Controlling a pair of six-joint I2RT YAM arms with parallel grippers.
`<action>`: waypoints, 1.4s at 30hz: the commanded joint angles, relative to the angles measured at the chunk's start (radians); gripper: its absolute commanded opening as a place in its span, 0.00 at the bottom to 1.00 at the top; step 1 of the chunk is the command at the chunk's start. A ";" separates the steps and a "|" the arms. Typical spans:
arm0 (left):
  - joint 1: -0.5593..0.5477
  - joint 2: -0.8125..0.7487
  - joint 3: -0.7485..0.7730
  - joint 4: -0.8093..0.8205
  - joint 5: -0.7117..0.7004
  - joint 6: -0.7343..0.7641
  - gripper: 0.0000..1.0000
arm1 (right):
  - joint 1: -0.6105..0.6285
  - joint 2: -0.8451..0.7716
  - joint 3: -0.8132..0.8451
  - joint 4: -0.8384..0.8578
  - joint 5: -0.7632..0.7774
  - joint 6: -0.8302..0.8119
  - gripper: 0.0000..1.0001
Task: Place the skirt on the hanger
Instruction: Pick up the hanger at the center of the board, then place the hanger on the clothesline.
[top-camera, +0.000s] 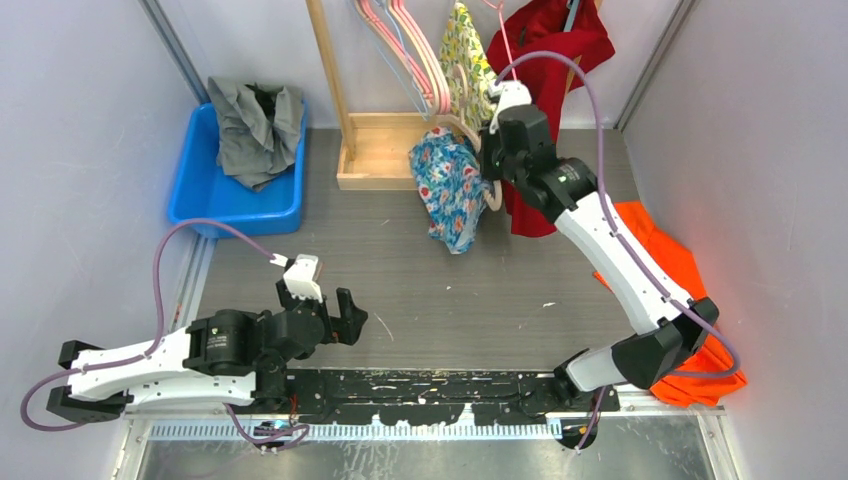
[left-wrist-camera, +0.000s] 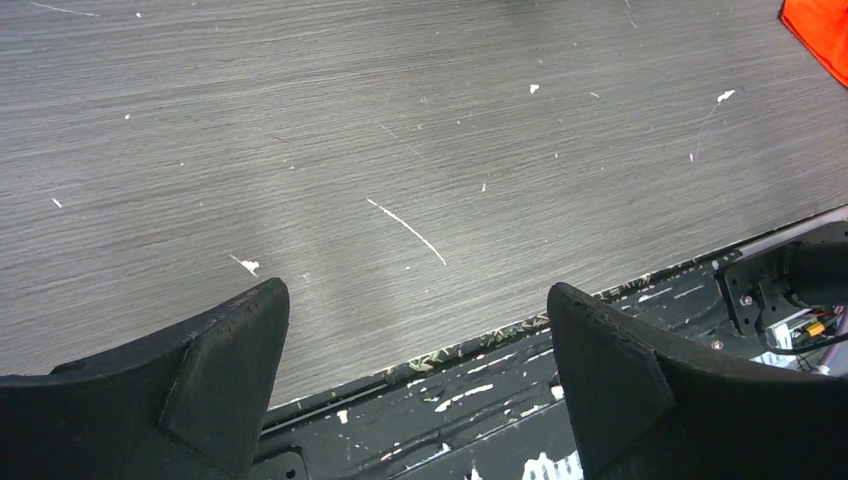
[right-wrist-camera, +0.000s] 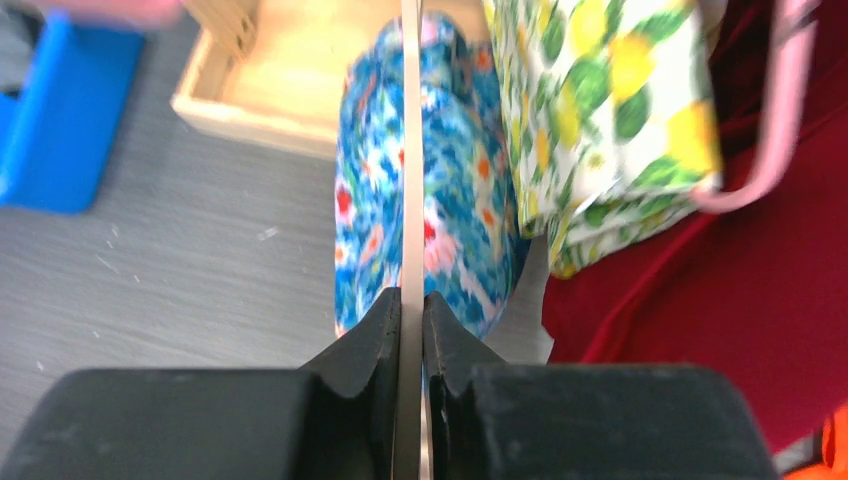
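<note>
The skirt (top-camera: 452, 185), blue with a red and white flower print, hangs from a pale hanger (top-camera: 494, 196) at the back of the table beside the wooden rack. My right gripper (top-camera: 490, 152) is shut on that hanger. In the right wrist view the hanger's thin edge (right-wrist-camera: 410, 150) runs straight up between the closed fingers of the right gripper (right-wrist-camera: 411, 300), and the skirt (right-wrist-camera: 465, 210) drapes just behind it. My left gripper (top-camera: 352, 318) hovers near the table's front edge, open. In its wrist view the left gripper (left-wrist-camera: 415, 300) holds nothing.
A blue bin (top-camera: 200, 190) with grey cloth stands at the back left. The wooden rack base (top-camera: 375, 150) carries pink hangers (top-camera: 410, 50), a lemon-print garment (right-wrist-camera: 600, 100) and a red one (right-wrist-camera: 720, 290). Orange cloth (top-camera: 660, 250) lies at the right.
</note>
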 joint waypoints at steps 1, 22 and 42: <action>0.004 0.017 0.037 0.026 -0.025 0.004 1.00 | -0.030 0.003 0.199 0.029 -0.023 -0.003 0.02; 0.003 0.076 0.028 0.023 0.002 -0.020 1.00 | -0.068 0.052 0.399 0.297 -0.071 -0.033 0.01; 0.003 0.121 0.035 0.021 0.041 -0.047 1.00 | -0.140 0.385 0.716 0.234 -0.177 0.025 0.01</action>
